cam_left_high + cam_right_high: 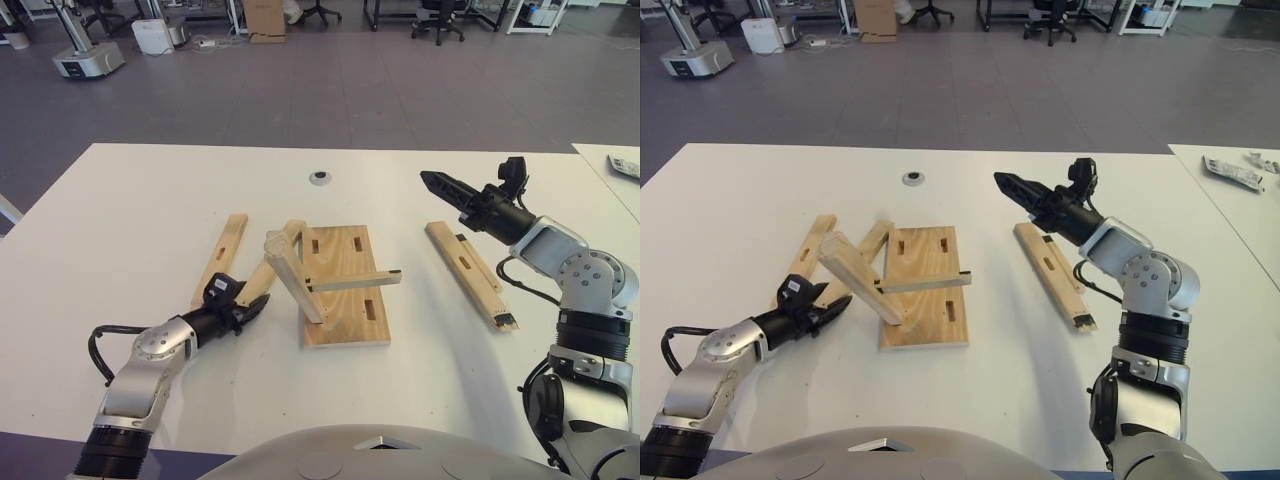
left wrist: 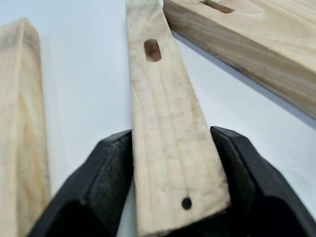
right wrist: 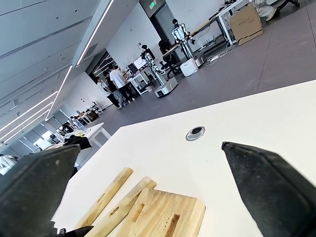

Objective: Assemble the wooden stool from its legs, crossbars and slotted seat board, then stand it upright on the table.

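Observation:
The slotted seat board [image 1: 350, 250] lies flat at the table's middle. A leg [image 1: 293, 275] with a crossbar [image 1: 355, 282] plugged into it stands upright on the board. Left of it lie two more legs, the outer one [image 1: 220, 258] loose. My left gripper [image 1: 250, 305] is closing on the near end of the inner leg [image 2: 168, 133], with a black finger [image 2: 98, 182] on each side. A fourth slotted leg [image 1: 468, 272] lies to the right of the board. Above its far end hangs my right gripper [image 1: 435, 182], open and empty, its fingers [image 3: 271, 182] wide apart.
A round cable grommet [image 1: 320, 178] sits in the table top behind the board. A second table [image 1: 610, 160] with small items stands at the far right. The table's near edge runs beneath both arms.

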Robot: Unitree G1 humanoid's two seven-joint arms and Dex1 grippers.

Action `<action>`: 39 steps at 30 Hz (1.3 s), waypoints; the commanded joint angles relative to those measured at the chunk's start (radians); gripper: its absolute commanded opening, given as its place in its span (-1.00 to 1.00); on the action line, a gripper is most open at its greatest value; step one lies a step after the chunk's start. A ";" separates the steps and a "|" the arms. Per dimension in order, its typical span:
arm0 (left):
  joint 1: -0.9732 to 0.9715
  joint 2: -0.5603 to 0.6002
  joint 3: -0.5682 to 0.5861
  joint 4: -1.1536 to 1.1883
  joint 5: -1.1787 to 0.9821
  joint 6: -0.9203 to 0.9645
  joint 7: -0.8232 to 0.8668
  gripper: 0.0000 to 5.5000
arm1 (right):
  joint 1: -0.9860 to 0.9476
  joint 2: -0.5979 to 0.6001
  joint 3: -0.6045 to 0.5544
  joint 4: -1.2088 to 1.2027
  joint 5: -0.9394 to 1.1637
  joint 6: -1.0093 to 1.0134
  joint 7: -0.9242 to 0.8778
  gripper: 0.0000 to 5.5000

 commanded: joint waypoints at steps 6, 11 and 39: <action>-0.237 0.022 0.113 -0.035 -0.071 0.079 0.018 -0.25 | -0.029 0.005 -0.011 -0.012 0.011 0.005 -0.019 0.96; -0.551 0.018 0.266 -0.104 -0.331 0.207 -0.005 -0.25 | -0.146 0.037 -0.052 -0.057 0.174 0.064 -0.050 0.96; -0.666 0.070 0.284 -0.181 -1.150 0.705 -0.083 -0.25 | -0.522 0.035 0.002 0.062 0.673 0.139 -0.099 0.22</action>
